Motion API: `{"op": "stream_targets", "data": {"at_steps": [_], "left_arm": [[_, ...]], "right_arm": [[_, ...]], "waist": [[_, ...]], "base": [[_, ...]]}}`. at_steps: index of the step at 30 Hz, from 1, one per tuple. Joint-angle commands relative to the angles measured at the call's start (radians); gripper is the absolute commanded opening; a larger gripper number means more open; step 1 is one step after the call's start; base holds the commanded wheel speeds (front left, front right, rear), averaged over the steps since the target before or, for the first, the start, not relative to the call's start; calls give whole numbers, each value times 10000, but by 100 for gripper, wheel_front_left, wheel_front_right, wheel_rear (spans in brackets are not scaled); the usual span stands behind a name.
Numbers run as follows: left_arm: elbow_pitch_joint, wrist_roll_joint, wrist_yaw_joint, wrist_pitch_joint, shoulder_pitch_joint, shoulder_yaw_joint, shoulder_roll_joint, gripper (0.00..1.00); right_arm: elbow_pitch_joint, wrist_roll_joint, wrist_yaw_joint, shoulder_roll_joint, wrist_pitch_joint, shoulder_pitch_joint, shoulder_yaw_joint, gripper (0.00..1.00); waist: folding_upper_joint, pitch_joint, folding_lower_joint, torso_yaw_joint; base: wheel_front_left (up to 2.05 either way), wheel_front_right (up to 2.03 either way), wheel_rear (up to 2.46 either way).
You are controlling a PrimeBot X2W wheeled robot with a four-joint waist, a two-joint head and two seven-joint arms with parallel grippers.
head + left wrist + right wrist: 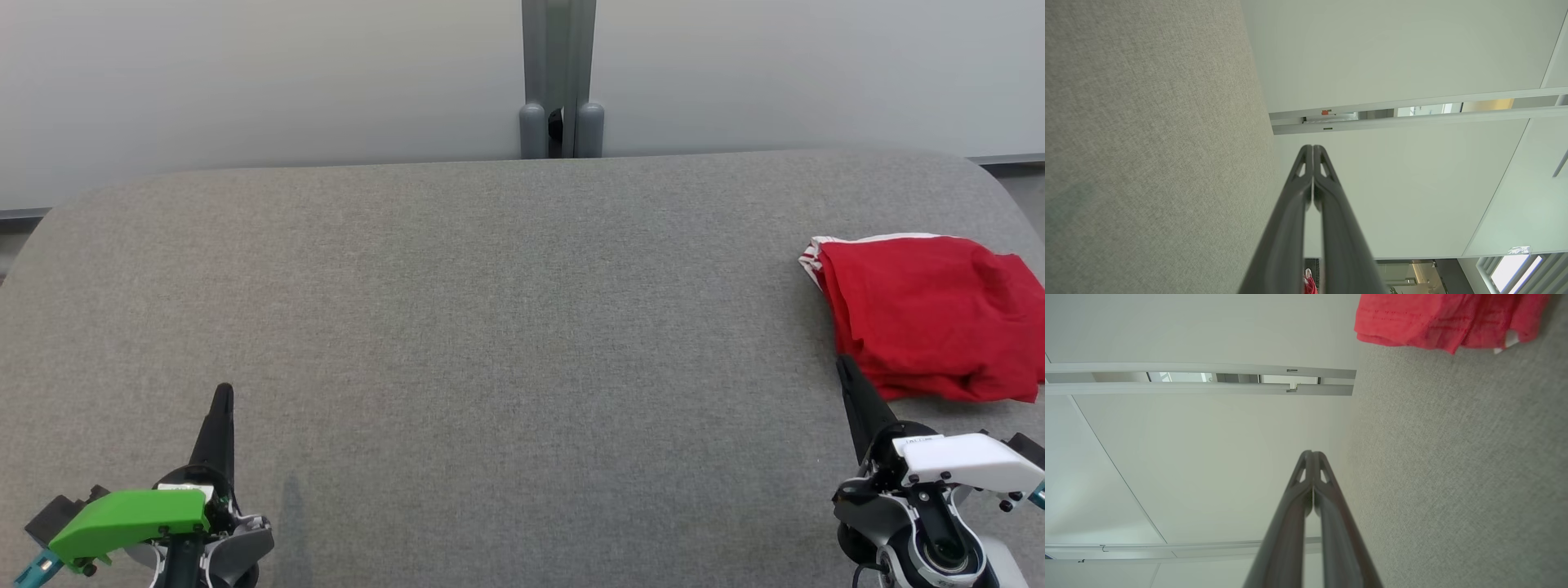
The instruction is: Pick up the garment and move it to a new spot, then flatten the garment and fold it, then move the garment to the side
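As it lies, garment (931, 314) runs left-right (folded)

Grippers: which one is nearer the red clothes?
The right gripper, with the white cover: its tip is beside the red garment. The left gripper, with the green cover, is far off across the grey surface.

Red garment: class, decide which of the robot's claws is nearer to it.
Right. The right claw sits at the near left corner of the red garment; the left claw is far away across the grey surface.
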Motion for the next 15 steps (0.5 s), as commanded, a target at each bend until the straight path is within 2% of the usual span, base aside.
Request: {"op": "stream_targets", "data": {"at_steps": [1,15], "left_arm": [[-49,-154,-94,75,-189,86,-7,0],[-63,-638,-190,233,-196,257,-48,0]], "right_arm": [[-74,221,4,-48,75,-130,-39,0],[-103,858,4,-50,217,-134,-99,0]], "waist": [[0,4,0,-1],[0,31,0,-7]], "base": [[0,0,0],[0,0,0]]}}
